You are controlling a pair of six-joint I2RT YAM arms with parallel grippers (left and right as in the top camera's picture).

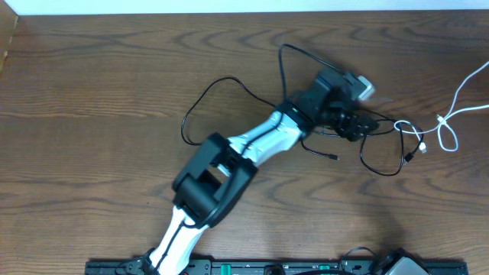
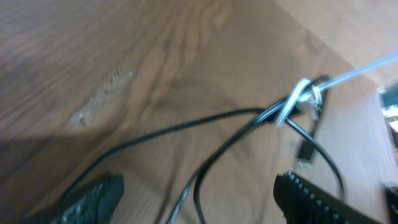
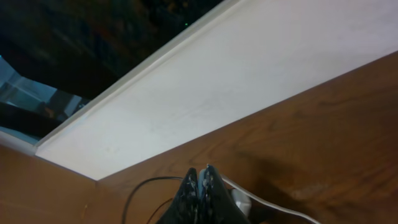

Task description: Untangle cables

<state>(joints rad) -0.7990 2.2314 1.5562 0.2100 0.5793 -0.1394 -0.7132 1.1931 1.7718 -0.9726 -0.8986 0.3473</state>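
Overhead, the wood-grain bench carried a tangle of thin cords right of centre. The black cables swept in loose round loops from mid-bench towards the right, their run mostly left to right. The white cable came in from the right edge, slanted down and left, and ended in a small knot and loop just beside the black ones. The left arm, black and silver, reached diagonally from the near edge, and the left gripper sat over the tangle.

From the left wrist, the left gripper stood wide apart, its ribbed black fingers at the lower corners, clamped on nothing. Glossy black cables ran between them, rising to the right into the white cable, which hooked round them in a tight bend.

From the right wrist, the right gripper was pressed together, holding the white cable. A black cable curved at its left and the white cable ran off at its right over the brown bench, below a smooth pale board.
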